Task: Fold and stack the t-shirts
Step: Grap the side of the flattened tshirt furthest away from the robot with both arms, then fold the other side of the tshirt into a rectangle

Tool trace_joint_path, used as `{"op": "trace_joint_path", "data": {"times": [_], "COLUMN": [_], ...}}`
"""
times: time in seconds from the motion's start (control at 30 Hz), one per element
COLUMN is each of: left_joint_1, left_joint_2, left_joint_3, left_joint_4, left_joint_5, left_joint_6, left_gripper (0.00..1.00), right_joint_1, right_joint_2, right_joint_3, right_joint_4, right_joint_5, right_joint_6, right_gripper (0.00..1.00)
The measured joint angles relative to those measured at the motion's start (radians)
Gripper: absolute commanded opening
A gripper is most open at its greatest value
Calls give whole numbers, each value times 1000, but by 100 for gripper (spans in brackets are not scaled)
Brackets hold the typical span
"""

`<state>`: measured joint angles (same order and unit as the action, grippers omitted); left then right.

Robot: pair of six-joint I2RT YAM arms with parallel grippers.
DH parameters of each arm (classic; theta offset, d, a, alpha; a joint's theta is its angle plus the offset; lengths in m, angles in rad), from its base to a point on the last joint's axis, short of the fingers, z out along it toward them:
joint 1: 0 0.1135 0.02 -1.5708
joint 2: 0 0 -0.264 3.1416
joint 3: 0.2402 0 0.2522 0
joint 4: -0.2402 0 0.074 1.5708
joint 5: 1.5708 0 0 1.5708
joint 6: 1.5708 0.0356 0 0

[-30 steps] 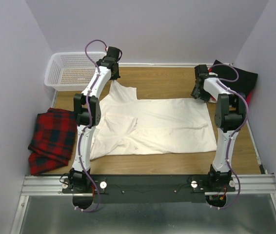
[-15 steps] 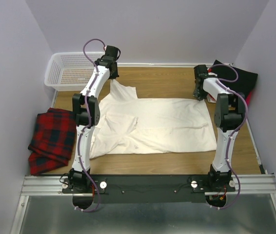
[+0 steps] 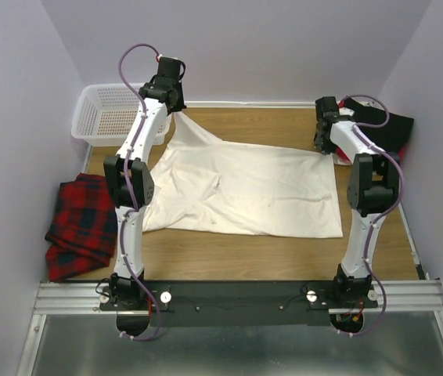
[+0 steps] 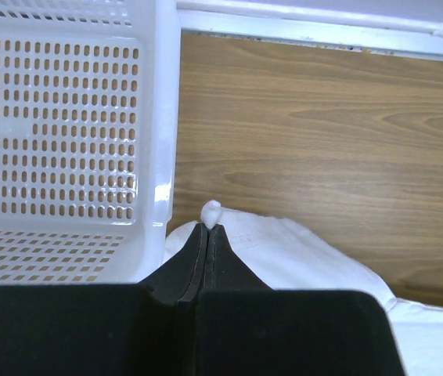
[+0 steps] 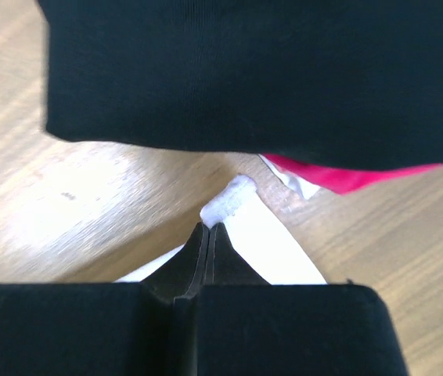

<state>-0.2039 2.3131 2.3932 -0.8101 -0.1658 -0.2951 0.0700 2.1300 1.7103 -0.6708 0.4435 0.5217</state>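
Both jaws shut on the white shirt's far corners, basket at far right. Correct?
No. The basket is at the far left, by the left jaws, as the top view shows. The rest holds: left and right jaws are each shut on a far corner of the white shirt.

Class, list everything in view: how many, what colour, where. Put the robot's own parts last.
cream-white t-shirt: one, cream-white, spread over the table's middle
black t-shirt: one, black, far right corner
red t-shirt: one, red, edge showing under the black t-shirt
checked cloth: one, red and black, table's left edge
basket: one, white, far left corner
table: one, brown wood
rail: one, silver, near edge
left gripper: one, black, shut on the cream-white t-shirt beside the basket
right gripper: one, black, shut on its far right corner
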Motion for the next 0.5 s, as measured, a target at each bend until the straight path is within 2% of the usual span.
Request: {"op": "trace_joint_path", "data": {"times": [0.23, 0.5], "left_joint_1": [0, -3], "left_joint_2": [-113, -306], "left_joint_3": [-108, -435], "left_joint_4": [-1, 3], "left_joint_5": [1, -22], "left_joint_6": [0, -5], "left_gripper": [0, 0], "right_joint_1": [0, 0], "right_joint_2": [-111, -242], "right_joint_3": [-37, -198], "right_joint_4": [-5, -5], "right_joint_5": [-7, -32], "right_joint_6": [0, 2], "right_gripper": [1, 1]}}
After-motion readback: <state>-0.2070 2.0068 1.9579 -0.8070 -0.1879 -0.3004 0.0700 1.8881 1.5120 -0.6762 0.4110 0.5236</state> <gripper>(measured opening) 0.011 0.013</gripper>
